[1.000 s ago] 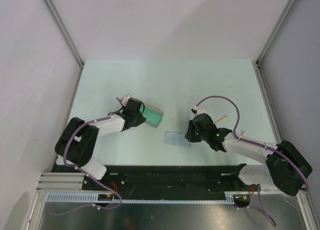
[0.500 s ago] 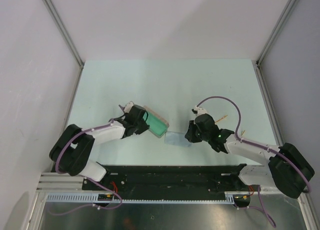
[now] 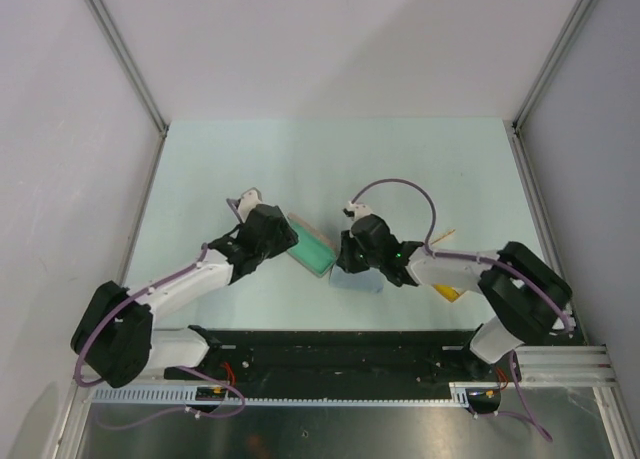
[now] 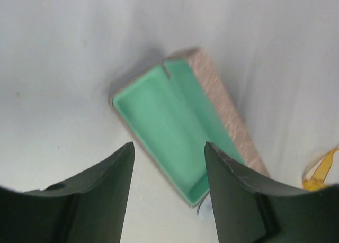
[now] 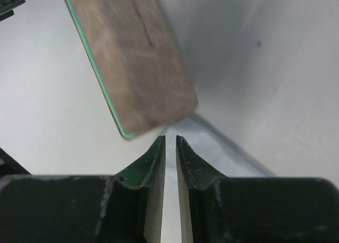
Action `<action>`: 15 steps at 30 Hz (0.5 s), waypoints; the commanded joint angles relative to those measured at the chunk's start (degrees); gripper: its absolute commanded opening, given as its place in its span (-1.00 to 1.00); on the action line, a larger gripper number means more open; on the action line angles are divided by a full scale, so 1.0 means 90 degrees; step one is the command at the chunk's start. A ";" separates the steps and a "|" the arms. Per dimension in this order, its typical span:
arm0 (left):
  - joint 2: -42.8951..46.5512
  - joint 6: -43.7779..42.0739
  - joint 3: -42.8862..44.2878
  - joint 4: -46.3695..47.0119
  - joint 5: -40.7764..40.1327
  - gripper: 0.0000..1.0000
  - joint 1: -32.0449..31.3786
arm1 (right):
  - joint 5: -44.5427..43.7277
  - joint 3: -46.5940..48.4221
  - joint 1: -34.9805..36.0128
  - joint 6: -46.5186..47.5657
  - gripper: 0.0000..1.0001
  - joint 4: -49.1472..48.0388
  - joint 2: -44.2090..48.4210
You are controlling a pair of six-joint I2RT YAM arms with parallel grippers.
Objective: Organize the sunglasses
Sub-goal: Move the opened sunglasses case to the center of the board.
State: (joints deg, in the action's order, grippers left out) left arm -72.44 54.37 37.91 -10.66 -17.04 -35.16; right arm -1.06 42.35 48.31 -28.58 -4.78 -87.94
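The pale green tabletop (image 3: 330, 159) carries everything toward its near edge. 1 second ago my left arm was holding the grey-beige rectangular case with the green lining (image 3: 312, 247) left of centre. Now the case lies open at the middle of the near half, lining up. The left gripper (image 4: 168, 147) has let go: its 2 fingers stand apart and short of the case, touching nothing.

My right arm has swung left. The right gripper (image 5: 170, 140) is now at the case's near end, its fingers all but together with only a slit between them. I see nothing in that slit.

The pale blue square cloth (image 3: 358, 279) lies just right of the case, perhaps touching it.

The small sunglasses with translucent yellow-orange lenses (image 3: 449, 293) sit by the near edge right of centre, partly hidden under the right forearm, with the cloth between them and the case.

I judge the case not yet in its final place, and the glasses not yet picked up.
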 commanded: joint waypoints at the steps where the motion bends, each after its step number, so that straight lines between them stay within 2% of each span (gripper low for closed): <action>1: 0.0237 -0.0660 0.0368 -0.0027 -0.0354 0.22 0.0370 | -0.0097 0.0704 0.0032 0.0138 -0.63 -0.0524 -0.0706; 9: 0.0110 -0.1001 0.0475 -0.0017 0.0076 0.24 0.0898 | -0.0292 0.1622 -0.0123 0.0197 -0.67 -0.0426 -0.1664; 15: -0.0027 -0.1304 0.0602 -0.0008 0.0252 0.26 0.0957 | -0.0283 0.2120 -0.0358 0.0401 -0.67 -0.0407 -0.2025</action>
State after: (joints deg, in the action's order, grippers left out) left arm -72.29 45.93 40.45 -11.05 -16.05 -26.92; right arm -2.33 57.49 46.46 -27.09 -6.70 -104.90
